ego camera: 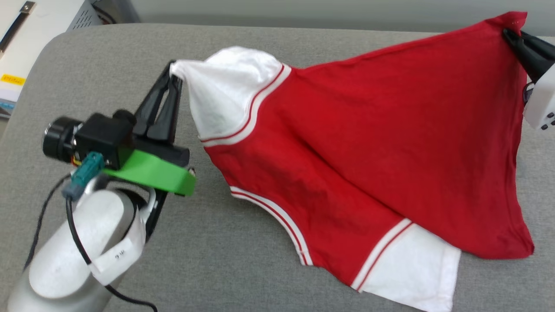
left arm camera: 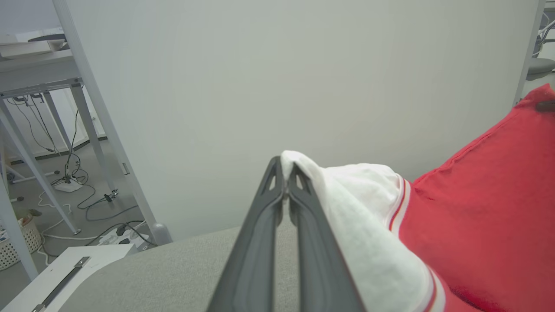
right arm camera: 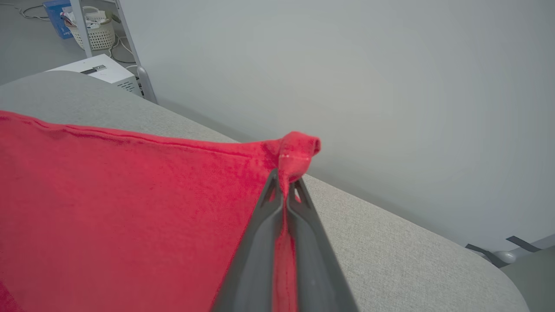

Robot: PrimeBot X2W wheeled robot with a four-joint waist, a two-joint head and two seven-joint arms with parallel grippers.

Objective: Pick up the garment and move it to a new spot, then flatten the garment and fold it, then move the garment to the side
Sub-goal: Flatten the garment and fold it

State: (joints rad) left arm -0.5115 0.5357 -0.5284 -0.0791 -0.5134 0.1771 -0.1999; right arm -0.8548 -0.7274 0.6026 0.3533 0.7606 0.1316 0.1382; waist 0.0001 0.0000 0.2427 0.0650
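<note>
A wide grey fabric-covered table (ego camera: 225,260) with rounded corners stretches out in front, and right behind it stands a plain pale wall panel (left arm camera: 303,78), evenly lit. Off the left corner sits a low white cabinet (left arm camera: 65,271) with a dark handle. Past the panel's edge there's a desk frame (left arm camera: 39,82) on slanted metal legs, cables (left arm camera: 99,203) trailing over the grey floor (right arm camera: 26,52), and a white basket (right arm camera: 97,37) beside a blue box (right arm camera: 58,13).

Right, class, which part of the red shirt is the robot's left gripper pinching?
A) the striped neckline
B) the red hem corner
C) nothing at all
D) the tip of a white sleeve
D: the left gripper is shut on the tip of the white sleeve of the garment, as the head and left wrist views both show.
</note>
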